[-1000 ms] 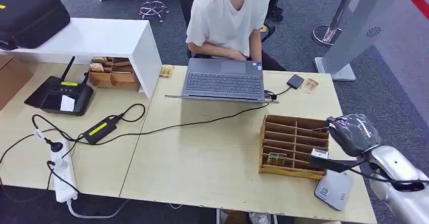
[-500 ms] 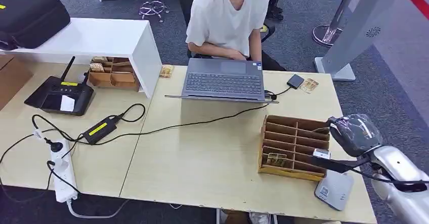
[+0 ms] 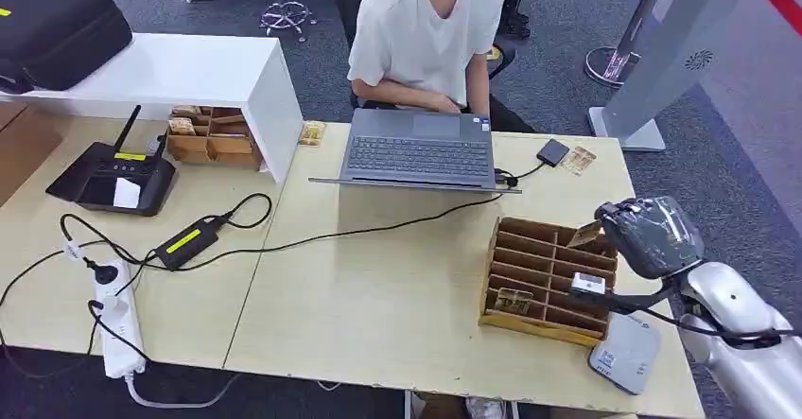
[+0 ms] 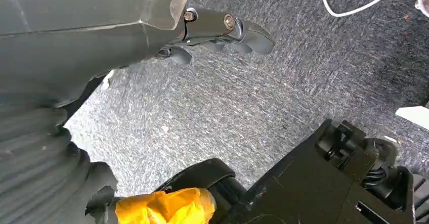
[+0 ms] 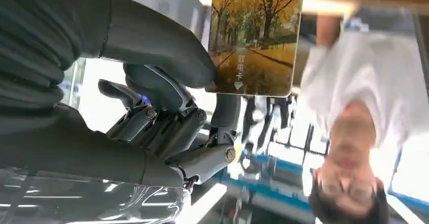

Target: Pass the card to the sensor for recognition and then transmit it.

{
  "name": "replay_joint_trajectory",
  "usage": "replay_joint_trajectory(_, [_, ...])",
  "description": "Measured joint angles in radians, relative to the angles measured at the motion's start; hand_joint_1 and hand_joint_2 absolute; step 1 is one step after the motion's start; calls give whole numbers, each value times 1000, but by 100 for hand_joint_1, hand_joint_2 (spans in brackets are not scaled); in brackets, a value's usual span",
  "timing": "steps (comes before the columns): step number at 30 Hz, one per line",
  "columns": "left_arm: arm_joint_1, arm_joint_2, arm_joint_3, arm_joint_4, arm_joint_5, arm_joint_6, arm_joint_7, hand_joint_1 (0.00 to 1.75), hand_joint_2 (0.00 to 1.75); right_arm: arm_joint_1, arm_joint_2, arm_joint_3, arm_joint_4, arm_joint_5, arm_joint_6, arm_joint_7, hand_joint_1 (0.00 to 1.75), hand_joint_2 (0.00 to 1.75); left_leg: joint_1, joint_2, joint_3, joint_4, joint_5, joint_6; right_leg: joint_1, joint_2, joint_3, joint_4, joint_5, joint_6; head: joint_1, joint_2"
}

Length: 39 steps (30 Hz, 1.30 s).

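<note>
My right hand (image 3: 653,235) hovers over the far right corner of the wooden slotted box (image 3: 530,249) and pinches a card (image 3: 584,235) lifted just above the slots. In the right wrist view the card (image 5: 255,37) shows a picture of yellow autumn trees, held by one edge between the thumb and fingers of the right hand (image 5: 162,97). A grey sensor pad (image 3: 624,353) lies on the table in front of the box, near the front right corner. Another card (image 3: 515,299) stands in a front slot. My left hand (image 4: 217,29) hangs over the carpet, holding nothing.
A person in a white shirt (image 3: 426,31) sits behind a laptop (image 3: 421,149) across the table. A black cable (image 3: 378,225) runs over the table's middle. Loose cards (image 3: 578,159) and a small black device (image 3: 552,151) lie beside the laptop. A second wooden box (image 3: 213,135) stands at the left.
My right hand has risen and drawn a card up out of the box. The box has turned a little.
</note>
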Motion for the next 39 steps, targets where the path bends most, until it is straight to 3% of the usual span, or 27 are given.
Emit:
replay_joint_trajectory(4, [-4,0,-7,0,-9,-5,0,0,175,-4,25,0,-19,21,-53,6,175,175,0,0,0,0,0,0,0,0,0,0,0,0,0,0])
replay_joint_trajectory(18, [-7,0,-23,0,-23,-22,0,0,175,-77,79,33,-26,44,-29,9,175,175,0,1,0,0,0,0,0,1,0,1,0,0,0,0])
replay_joint_trajectory(26, [-18,-3,-59,0,-65,-42,-7,0,175,-281,221,88,112,128,-42,84,175,175,0,2,1,0,2,-2,0,3,-1,2,0,-1,0,0])
replay_joint_trajectory(31, [-18,-4,-73,0,-67,-48,-13,0,175,-343,273,109,176,135,-60,93,175,175,0,0,0,0,2,-2,0,1,-1,2,0,-1,0,0])
replay_joint_trajectory(39, [-25,-4,-125,0,-75,-95,-35,0,175,-541,389,137,433,247,-186,203,175,175,0,0,-1,0,3,-2,0,1,-3,2,1,-1,0,0])
